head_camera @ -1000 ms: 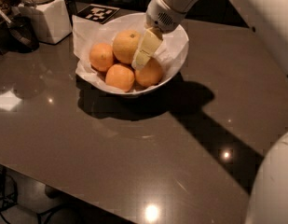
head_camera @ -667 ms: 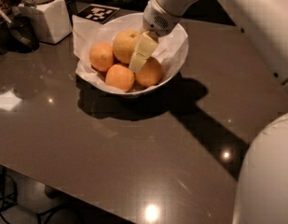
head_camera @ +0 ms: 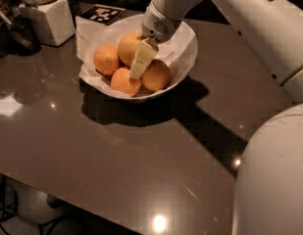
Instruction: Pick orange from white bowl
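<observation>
**Cream-coloured gripper point(head_camera: 140, 62) down in the white bowl point(head_camera: 194, 45), orange point(head_camera: 126, 45) not yet lifted**

Hangs from a white arm point(head_camera: 224, 4) that comes in from the upper right. Sits low among the fruit, close against the right flank of the orange. Shows as one pale wedge slanting down toward the front of the bowl, between the orange and the three small fruits point(head_camera: 157, 76). Not yet clamped on the orange, but cannot tell how far open or whether closing, with the far side of the gripper hidden behind its near face and the wrist above it.

As for the orange: at the back of the bowl, on crinkled white paper point(head_camera: 87, 38), touching a smaller fruit on its left and another in front. Looks level with its neighbours and seated on the paper, so judged as not yet raised.

Done, by the look of things: the approach over the rim and the descent to the right fruit. Left to do: a sure hold on the orange. Then a lift straight up, clear of the paper edge and the rim, with the three small fruits staying put. Judged as roughly halfway at best, with the decisive part ahead.

Worth watching: the tight packing. Little room beside the orange, so some risk of nudging a neighbour or snagging the paper on the way up.

Elsewhere on the dark glossy table point(head_camera: 116, 155): a white jar point(head_camera: 48, 18) at the upper left, well apart from the bowl, and a black-and-white marker card point(head_camera: 104, 13) just behind the bowl.
</observation>
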Controlling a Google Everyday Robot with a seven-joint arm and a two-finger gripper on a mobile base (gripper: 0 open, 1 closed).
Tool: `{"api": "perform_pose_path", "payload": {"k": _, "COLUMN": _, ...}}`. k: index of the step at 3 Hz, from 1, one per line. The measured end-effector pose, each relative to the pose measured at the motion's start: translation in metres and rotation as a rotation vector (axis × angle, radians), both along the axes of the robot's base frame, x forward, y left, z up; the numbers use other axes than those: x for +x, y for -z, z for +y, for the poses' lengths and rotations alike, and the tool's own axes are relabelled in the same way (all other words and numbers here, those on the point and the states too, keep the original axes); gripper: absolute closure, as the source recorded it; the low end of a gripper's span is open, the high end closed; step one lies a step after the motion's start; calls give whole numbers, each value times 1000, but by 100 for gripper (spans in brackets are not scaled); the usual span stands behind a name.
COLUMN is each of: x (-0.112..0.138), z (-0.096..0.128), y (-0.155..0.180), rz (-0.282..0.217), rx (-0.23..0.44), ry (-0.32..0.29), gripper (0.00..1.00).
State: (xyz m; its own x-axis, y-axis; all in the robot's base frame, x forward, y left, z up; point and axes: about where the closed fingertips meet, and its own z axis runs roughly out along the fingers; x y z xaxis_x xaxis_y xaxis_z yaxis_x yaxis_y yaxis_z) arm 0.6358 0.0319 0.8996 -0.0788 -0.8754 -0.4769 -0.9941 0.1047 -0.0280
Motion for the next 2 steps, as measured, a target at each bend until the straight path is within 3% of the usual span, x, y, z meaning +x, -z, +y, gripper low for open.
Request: {"api": "perform_pose_path", "payload": {"k": 2, "x": -1, "z": 4, "y": -7, "rz": 13, "rx": 3, "ry": -8, "gripper": 72}}
